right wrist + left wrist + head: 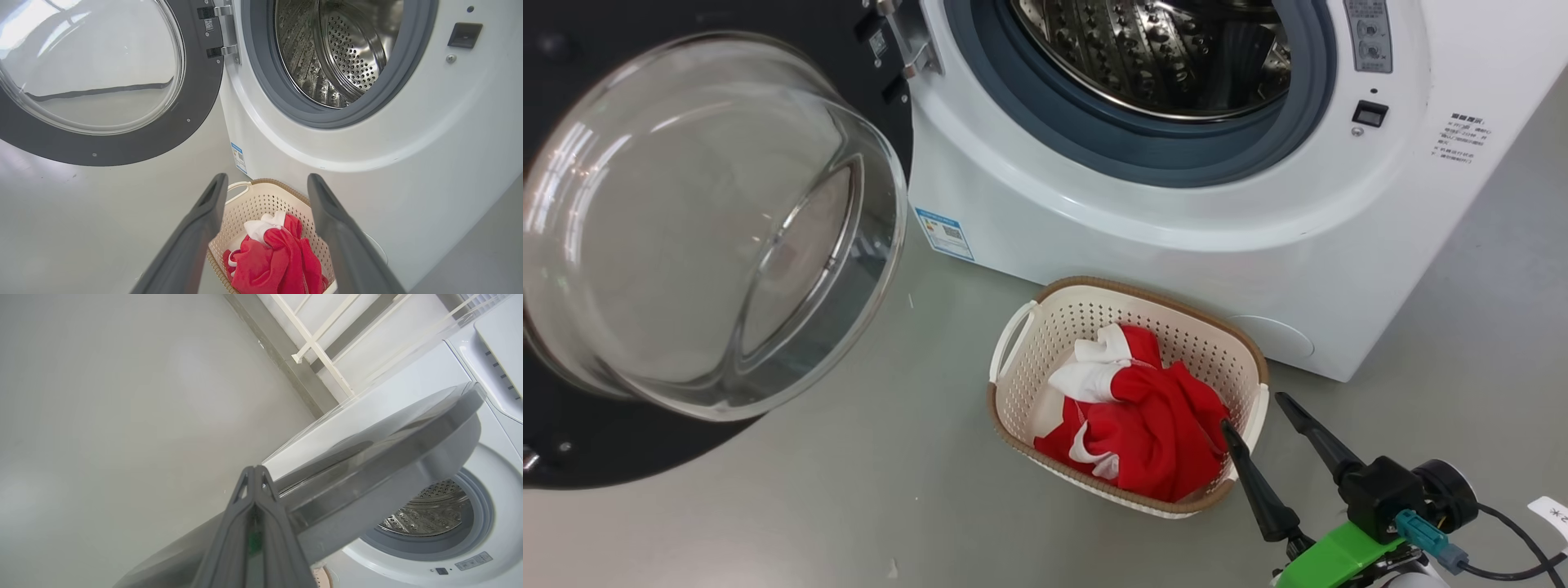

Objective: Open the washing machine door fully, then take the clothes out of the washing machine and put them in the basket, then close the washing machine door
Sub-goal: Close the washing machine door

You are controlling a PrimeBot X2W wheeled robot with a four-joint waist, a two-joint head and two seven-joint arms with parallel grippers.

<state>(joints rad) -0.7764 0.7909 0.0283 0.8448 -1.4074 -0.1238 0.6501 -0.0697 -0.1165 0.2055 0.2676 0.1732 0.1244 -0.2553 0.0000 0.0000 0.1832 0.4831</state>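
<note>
The washing machine door stands swung wide at the left, its glass bowl facing me. The washing machine shows a bare steel drum with no fabric visible in it. The red and white clothes lie in the basket on the floor in front of the washer. My right gripper is open just right of the basket; in the right wrist view, that gripper hangs above the clothes. My left gripper is shut and empty, close to the outer side of the door.
Grey floor spreads around the basket and under the door. A blue label sits low on the washer front. A white railing and a wall base lie beyond the washer. A black cable trails at the lower right.
</note>
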